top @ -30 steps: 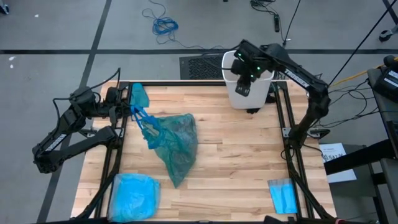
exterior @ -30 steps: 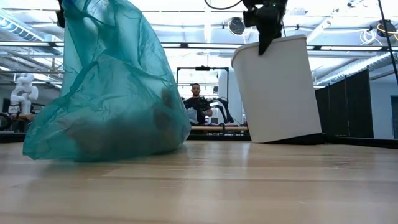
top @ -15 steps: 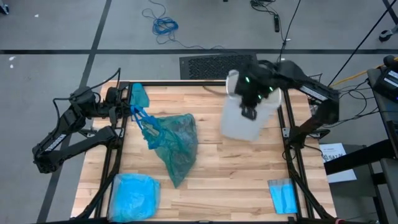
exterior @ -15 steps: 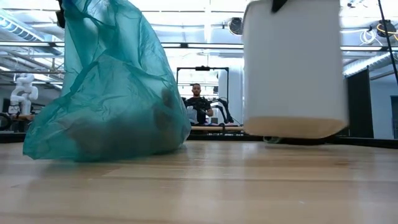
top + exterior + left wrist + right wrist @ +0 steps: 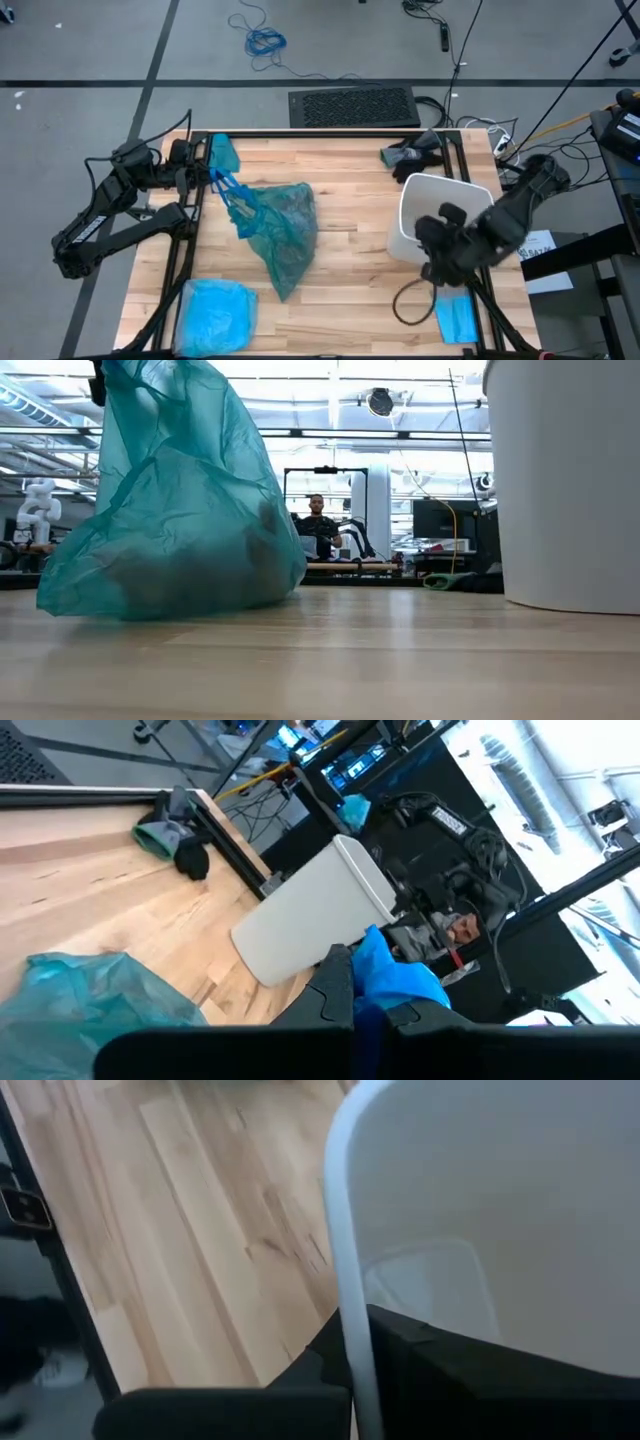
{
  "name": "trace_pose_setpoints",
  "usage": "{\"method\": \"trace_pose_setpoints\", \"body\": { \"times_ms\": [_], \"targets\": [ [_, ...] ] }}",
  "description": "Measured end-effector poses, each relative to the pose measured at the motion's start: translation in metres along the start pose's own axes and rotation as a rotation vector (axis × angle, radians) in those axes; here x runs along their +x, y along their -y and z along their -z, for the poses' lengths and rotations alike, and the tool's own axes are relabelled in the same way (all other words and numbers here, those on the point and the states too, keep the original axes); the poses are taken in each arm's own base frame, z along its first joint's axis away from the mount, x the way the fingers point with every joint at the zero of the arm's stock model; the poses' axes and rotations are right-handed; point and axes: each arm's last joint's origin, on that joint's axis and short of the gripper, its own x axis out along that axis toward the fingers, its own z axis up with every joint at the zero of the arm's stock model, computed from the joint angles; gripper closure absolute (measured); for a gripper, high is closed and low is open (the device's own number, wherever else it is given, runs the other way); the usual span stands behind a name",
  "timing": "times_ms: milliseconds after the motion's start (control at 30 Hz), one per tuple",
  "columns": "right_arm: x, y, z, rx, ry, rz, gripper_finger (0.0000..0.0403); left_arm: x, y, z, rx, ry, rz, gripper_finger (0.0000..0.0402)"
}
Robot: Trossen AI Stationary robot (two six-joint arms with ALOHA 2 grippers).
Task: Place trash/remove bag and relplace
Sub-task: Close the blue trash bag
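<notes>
The teal bag (image 5: 280, 228) lies at the table's left; in the low view the bag (image 5: 170, 510) stands with its bottom on the wood, and dim lumps show through its lower part. No loose trash shows. My left gripper (image 5: 207, 176) at the far left is shut on the bag's blue ties. The white bin (image 5: 440, 205) stands at the table's right side, and my right gripper (image 5: 437, 237) is shut on its rim. In the low view the bin (image 5: 570, 480) fills the right edge. My left gripper pinches the blue ties (image 5: 395, 975) at the bag's mouth between its two fingers, coming level from the table's left. The ties (image 5: 225, 187) run from the fingers to the bag, whose body rests on the table. My right gripper holds the bin's rim (image 5: 345, 1280) on its near side, one finger (image 5: 430, 1345) inside the bin and one finger (image 5: 318, 1365) outside. The fingers slant down from above. The bin stays upright, its base (image 5: 570, 603) at the tabletop; whether it touches, I cannot tell.
A pale blue plastic bag (image 5: 215, 315) lies at the near left corner and a folded blue sheet (image 5: 457, 315) at the near right. A dark cloth (image 5: 410, 157) sits at the far right, a cable loop (image 5: 408, 300) hangs by the bin. A person (image 5: 317, 525) sits far behind.
My right gripper has carried the white bin from the table's far right corner toward the near edge along the right side. The bin was lifted clear midway and is now down at the tabletop, upright. The bag and my left gripper have kept still.
</notes>
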Motion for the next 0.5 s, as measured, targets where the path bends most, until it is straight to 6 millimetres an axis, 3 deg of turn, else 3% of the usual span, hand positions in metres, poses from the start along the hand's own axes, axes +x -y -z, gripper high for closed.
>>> {"method": "trace_pose_setpoints", "body": {
  "times_ms": [300, 500],
  "targets": [
    [-0.003, -0.013, 0.009, 0.072, 0.078, -0.021, 0.0389, 0.000, 0.000, 0.000, -0.004, 0.001, -0.005, 0.0402],
    [-0.015, -0.026, 0.000, 0.058, 0.134, -0.178, 0.0294, 0.000, 0.000, 0.000, -0.004, 0.001, -0.006, 0.0402]
  ]
}}
